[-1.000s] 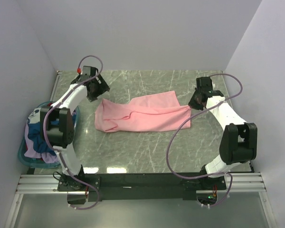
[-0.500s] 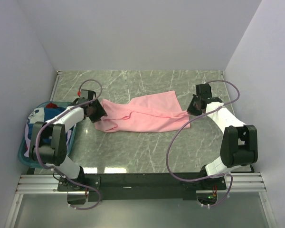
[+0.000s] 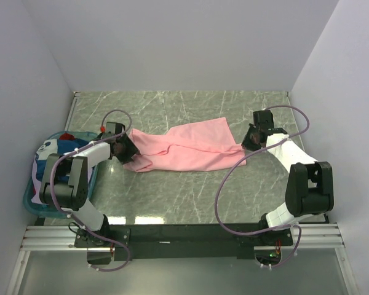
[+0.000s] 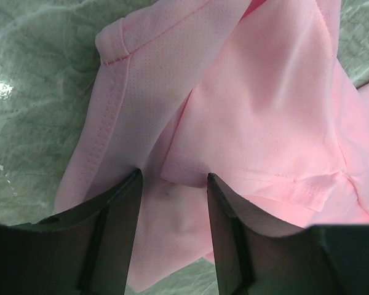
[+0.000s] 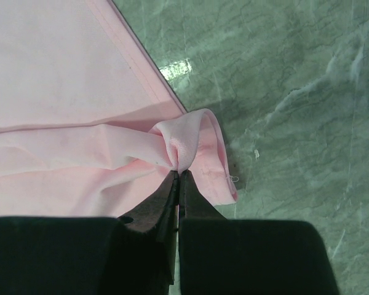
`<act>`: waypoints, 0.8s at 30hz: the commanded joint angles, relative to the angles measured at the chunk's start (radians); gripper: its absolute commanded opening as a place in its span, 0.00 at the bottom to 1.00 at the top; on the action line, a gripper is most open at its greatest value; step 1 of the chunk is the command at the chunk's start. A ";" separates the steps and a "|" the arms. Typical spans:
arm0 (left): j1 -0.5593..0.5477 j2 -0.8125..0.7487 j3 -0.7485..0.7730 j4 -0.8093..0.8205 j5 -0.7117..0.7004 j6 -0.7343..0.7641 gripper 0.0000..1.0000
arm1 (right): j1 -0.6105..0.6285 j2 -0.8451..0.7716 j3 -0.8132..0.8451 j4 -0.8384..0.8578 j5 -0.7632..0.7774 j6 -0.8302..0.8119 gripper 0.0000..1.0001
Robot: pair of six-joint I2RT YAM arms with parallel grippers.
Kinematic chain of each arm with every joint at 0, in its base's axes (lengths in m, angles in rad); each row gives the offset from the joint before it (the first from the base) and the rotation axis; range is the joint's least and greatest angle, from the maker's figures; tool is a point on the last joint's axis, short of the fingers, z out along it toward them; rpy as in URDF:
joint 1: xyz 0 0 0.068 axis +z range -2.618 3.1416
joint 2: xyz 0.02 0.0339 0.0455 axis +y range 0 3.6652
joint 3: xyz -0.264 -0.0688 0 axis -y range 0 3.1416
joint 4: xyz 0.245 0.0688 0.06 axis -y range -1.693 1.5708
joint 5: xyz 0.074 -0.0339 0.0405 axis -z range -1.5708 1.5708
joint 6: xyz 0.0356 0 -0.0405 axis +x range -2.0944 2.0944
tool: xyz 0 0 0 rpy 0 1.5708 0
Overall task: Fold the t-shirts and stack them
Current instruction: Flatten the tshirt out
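Worktop [image 3: 190, 196] lay glossy; your right gripper [image 5: 178, 173] pinched a nub of shirt [image 3: 190, 150], left gripper [image 4: 172, 179] spread: pulling could slip it.

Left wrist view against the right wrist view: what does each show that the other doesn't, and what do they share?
Only the left wrist view: the left gripper, open, its fingers set apart over a fold of the pink t-shirt, with a stitched hem beyond them. Only the right wrist view: the right gripper, shut on a pinched bunch of the cloth's edge. Both: the pink t-shirt lying on the green marbled table.
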 commanded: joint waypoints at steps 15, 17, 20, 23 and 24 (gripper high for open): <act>0.005 0.007 0.042 0.044 0.025 -0.057 0.52 | -0.006 -0.043 -0.019 0.038 -0.006 -0.008 0.00; 0.007 0.016 0.051 0.047 0.027 -0.057 0.52 | -0.008 -0.040 -0.016 0.037 -0.006 -0.009 0.00; 0.007 0.019 0.068 0.047 0.027 -0.060 0.51 | -0.006 -0.038 -0.016 0.037 -0.007 -0.009 0.00; 0.007 0.030 0.086 0.044 0.036 -0.064 0.50 | -0.008 -0.035 -0.016 0.038 -0.007 -0.009 0.00; 0.005 0.033 0.091 0.042 0.037 -0.064 0.50 | -0.006 -0.034 -0.014 0.037 -0.006 -0.009 0.00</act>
